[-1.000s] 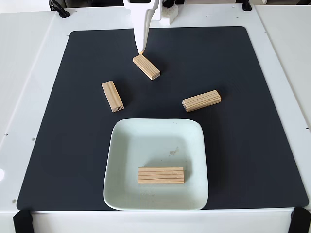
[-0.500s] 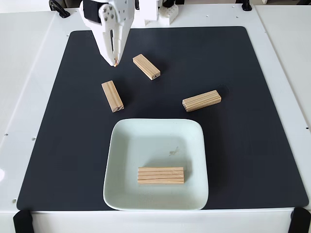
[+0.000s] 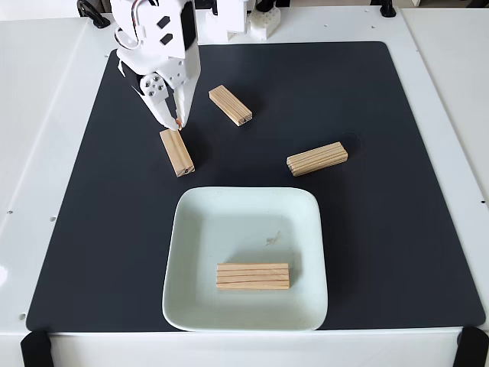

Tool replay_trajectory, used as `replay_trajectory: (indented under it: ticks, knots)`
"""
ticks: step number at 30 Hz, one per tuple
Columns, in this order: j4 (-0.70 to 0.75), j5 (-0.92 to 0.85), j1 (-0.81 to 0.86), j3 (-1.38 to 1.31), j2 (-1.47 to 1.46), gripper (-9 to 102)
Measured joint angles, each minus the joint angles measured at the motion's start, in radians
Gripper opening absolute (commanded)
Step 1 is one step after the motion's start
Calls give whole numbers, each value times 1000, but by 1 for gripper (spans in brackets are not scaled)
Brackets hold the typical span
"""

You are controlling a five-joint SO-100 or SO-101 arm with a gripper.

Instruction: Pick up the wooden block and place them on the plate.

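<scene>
My white gripper (image 3: 175,125) hangs over the upper left of the black mat, its fingertips close together and holding nothing. The tips are at the far end of a wooden block (image 3: 177,152) that lies lengthwise just below them. A second wooden block (image 3: 231,105) lies diagonally to the right of the gripper. A third block (image 3: 317,159) rests further right on the mat. The mint-green square plate (image 3: 199,229) sits at the front middle, with another wooden block (image 3: 253,276) lying flat in its lower half.
The black mat (image 3: 382,229) covers most of the white table (image 3: 443,92). The arm's base and white parts (image 3: 229,19) stand at the back edge. Black clamps sit at the front corners (image 3: 34,348).
The gripper has swung from beside the upper block leftward and toward the front, coming down to the far end of the left block. No block has moved.
</scene>
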Motion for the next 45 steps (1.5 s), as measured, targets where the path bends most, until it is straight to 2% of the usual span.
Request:
replay_trajectory:
  ticks: [11, 17, 20, 39, 45]
  knots:
    - [0, 92, -2, 0, -6, 1]
    - [0, 98, -2, 0, -6, 22]
    - [0, 98, -2, 0, -6, 27]
    - [0, 98, -58, 0, -15, 28]
    - [0, 160, -54, -28, -80, 28]
